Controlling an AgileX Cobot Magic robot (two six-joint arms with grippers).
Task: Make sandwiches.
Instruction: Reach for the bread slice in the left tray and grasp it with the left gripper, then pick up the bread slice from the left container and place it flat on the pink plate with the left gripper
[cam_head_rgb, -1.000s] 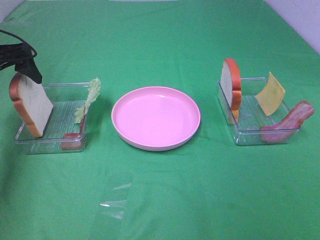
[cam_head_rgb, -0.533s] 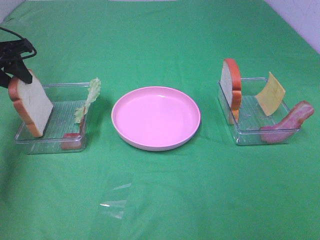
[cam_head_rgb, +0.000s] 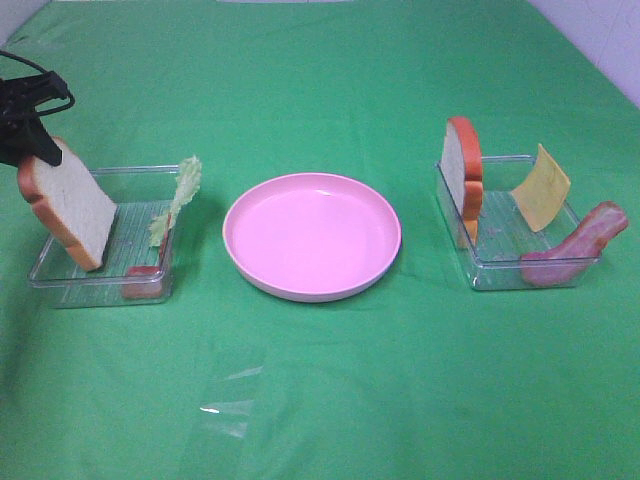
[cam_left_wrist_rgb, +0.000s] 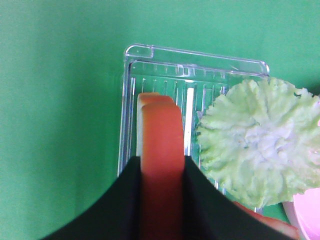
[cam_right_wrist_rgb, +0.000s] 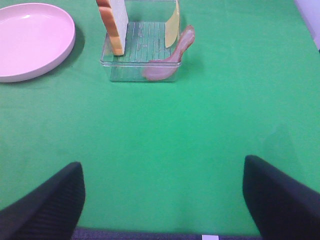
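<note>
A: Left hand, what state?
B: Clamped narrow on the left bread slice. The left wrist view shows both black fingers pressed against its orange crust. The high view only shows the hand at the slice's top corner.
A: Where's the slice?
B: Tilted, lower corner inside the left tray. Whether it touches the tray floor, cannot tell.
A: Rest of that tray?
B: Lettuce leans on the plate-side wall, red strip at the near corner. The wrist view shows the lettuce as a round frilly leaf, the high view shows it edge-on.
A: Right hand?
B: Wide, over bare green surface. It shows in its wrist view only.
A: Right tray?
B: Right bread slice upright, cheese propped at the far corner, bacon hanging over the rim. Pink plate sits between the trays.
</note>
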